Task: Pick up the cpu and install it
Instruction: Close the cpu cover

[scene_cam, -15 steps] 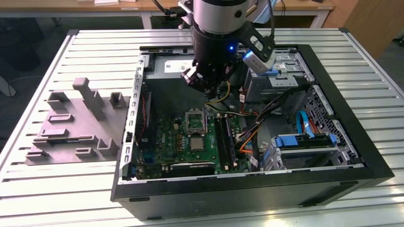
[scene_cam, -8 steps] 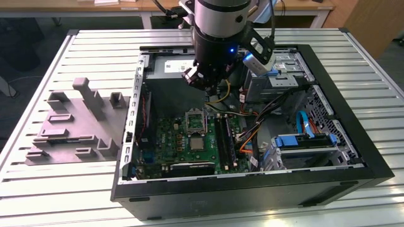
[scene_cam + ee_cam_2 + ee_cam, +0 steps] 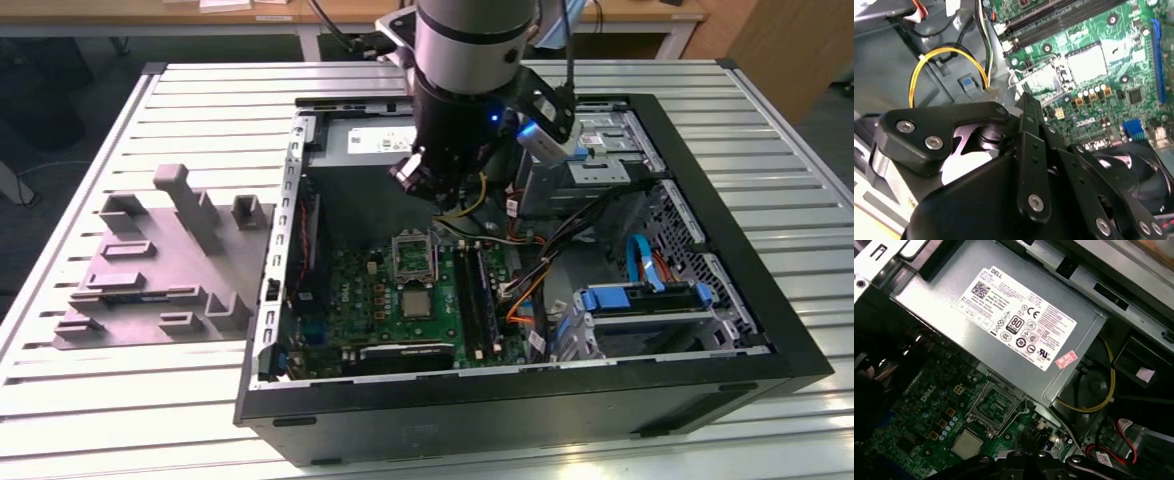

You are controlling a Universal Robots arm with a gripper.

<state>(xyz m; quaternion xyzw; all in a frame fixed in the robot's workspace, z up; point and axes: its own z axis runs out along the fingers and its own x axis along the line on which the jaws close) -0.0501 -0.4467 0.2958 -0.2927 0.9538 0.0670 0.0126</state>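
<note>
My tool (image 3: 1026, 107), shut and empty, hangs over the motherboard (image 3: 400, 300); the cpu (image 3: 416, 303) sits below the open socket (image 3: 412, 256)—descend squarely.

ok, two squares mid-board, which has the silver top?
The cpu, farther from the power supply; the frame beside it, nearer the supply, is dark and hollow.

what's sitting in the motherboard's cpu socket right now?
The cpu lies flat in the socket, silvery top up, on the green motherboard. The hinged socket frame stands open beside it. Socket contacts beneath are covered.
</note>
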